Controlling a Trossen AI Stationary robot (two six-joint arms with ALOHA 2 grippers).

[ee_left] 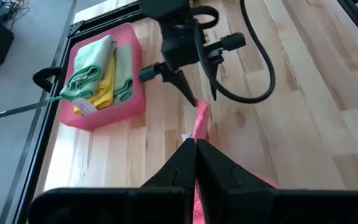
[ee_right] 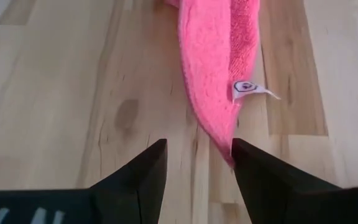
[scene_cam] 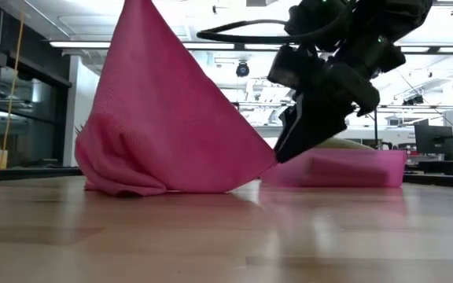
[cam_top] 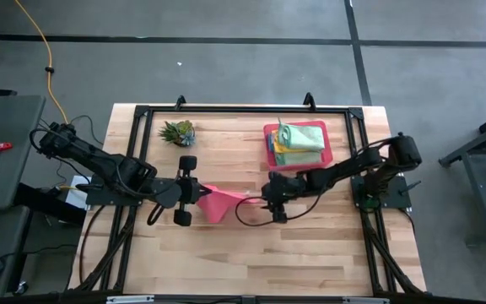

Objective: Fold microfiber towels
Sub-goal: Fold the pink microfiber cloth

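A pink microfiber towel (cam_top: 219, 203) lies mid-table between my two grippers. In the low view it rises like a tent (scene_cam: 163, 118), its bunched lower left part (scene_cam: 116, 177) on the wood. My left gripper (cam_top: 199, 196) is shut on it. My right gripper (cam_top: 264, 201) is open at the towel's pointed corner (scene_cam: 270, 161), which stands a little above the table. Folded light green (ee_left: 95, 65) and yellow (ee_left: 101, 93) towels lie in the pink tray (cam_top: 270, 145). My left gripper pinches a raised fold of the pink towel (ee_left: 199, 127) between its two shut fingers, coming from the table's left side. The towel hangs from the hold and spreads down to the table. My right gripper is open; the towel's pointed corner (ee_right: 224, 144) lies against the inner side of one finger (ee_right: 257, 177), and the other finger (ee_right: 138, 177) stands clear.
The pink tray stands at the back right. A small spiky green plant (cam_top: 178, 133) stands at the back left. A black frame (cam_top: 243, 108) runs along the table's far edge. Bare wood (cam_top: 243, 253) spreads toward the near edge.
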